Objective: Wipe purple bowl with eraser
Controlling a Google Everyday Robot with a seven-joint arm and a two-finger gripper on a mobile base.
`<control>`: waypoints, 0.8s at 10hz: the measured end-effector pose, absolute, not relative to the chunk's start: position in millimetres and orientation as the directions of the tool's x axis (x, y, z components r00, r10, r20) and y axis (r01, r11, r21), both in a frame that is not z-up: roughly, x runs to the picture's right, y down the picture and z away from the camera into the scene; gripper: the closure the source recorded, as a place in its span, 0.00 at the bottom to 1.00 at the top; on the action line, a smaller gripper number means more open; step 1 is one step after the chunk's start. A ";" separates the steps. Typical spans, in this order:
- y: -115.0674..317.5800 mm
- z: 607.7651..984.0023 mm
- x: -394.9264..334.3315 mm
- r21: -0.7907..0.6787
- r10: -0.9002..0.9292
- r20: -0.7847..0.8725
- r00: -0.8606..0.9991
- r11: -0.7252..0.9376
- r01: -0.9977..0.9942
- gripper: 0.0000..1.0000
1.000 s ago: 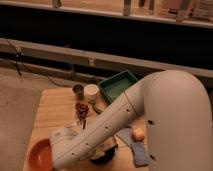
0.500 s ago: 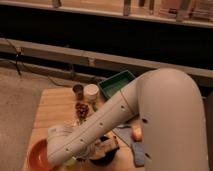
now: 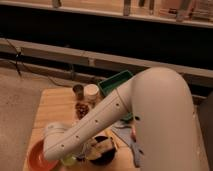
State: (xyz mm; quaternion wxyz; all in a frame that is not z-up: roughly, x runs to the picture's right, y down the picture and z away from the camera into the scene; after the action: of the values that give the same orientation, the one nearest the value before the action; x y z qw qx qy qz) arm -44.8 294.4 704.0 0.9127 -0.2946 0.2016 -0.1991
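Near the wooden table's [image 3: 54,106] front edge, the gripper [image 3: 96,148], grip unreadable, reaches the small glossy dark-purple bowl [image 3: 107,159]; hard wiping could shove it off.

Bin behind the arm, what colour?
Green bin, camera view; hand at the purple bowl.

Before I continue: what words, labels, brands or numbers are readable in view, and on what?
None can be read. The white-lidded jar and the dark can are too blurred to show any label. No markings show on the gripper at the purple bowl, or on the green tray.
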 end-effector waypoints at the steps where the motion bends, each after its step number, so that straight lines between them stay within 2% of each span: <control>1: 295.7 704.4 -42.9 -0.622 -0.478 -0.247 0.843 0.745 0.240 1.00; 8: 294.1 710.9 -33.6 -0.648 -0.441 -0.293 0.848 0.744 0.163 1.00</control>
State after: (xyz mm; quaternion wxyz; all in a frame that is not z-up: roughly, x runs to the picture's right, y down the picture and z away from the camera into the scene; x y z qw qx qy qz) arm -33.6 294.1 710.9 0.9077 -0.3167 0.2193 -0.1665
